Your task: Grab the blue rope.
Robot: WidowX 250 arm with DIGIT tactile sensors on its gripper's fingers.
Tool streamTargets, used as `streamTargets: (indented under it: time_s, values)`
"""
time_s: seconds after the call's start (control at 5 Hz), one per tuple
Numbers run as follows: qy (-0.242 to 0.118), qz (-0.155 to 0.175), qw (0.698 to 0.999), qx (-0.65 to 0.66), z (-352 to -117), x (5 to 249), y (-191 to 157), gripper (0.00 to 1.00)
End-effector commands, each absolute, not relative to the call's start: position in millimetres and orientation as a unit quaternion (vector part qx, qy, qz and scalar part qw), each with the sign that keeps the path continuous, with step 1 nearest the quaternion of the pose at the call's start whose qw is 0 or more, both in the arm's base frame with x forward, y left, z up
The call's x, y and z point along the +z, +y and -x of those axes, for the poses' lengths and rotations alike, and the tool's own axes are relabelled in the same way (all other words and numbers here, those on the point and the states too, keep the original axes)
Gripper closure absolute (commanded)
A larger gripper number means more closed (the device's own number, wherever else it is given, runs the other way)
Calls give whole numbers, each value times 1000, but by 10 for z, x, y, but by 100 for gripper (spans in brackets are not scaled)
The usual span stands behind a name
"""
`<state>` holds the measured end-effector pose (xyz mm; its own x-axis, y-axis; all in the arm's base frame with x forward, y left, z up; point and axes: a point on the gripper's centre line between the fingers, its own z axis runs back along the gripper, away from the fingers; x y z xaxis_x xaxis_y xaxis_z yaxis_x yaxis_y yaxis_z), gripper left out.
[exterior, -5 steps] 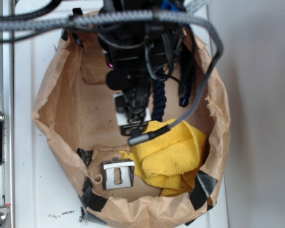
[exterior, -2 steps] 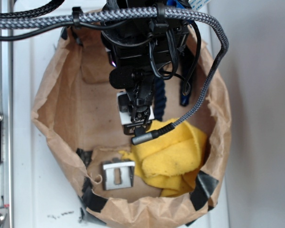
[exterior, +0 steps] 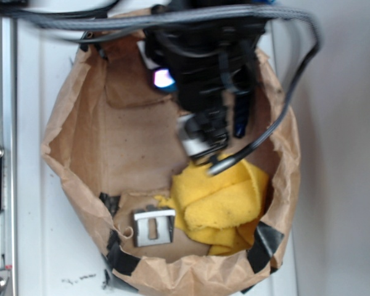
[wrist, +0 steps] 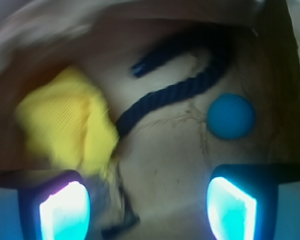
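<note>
A big brown paper bag (exterior: 74, 154) sits open in the middle of the outside view, with black tape on its lower edge. The robot arm (exterior: 203, 68) hangs over the top middle of the frame, and it looks blurry. Its gripper (exterior: 203, 137) points down into the bag, just above the yellow cloth (exterior: 222, 203) in the lower right part of the bag. A small silver metal piece (exterior: 153, 227) with a slot in it lies on the bag floor to the left of the cloth. A thick gray cable (exterior: 172, 18) runs across the top of the frame.

The blue rope (wrist: 175, 90) shows best in the wrist view. It is dark and twisted, and it curls across the upper middle of the frame on the bag floor. One shiny blue end lies near the top middle. The other end goes under the edge of the yellow cloth (wrist: 65, 125) on the left. In the outside view only a short bit of the rope (exterior: 241, 117) peeks out to the right of the arm.

A round teal-blue ball (wrist: 230, 116) sits just right of the rope, not touching it.

The two gripper fingers (wrist: 65, 207) glow at the bottom corners of the wrist view. They are spread wide apart with nothing between them, and they are above the rope without touching it.
</note>
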<state>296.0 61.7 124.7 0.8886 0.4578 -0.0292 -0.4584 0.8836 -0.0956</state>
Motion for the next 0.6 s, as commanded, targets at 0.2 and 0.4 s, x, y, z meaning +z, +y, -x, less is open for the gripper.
streamTargets:
  time_s: [0.2,0.4]
  values:
    - [-76,6,882,464,-2974,931,615,0]
    - [-76,6,882,464,-2974,931,615,0]
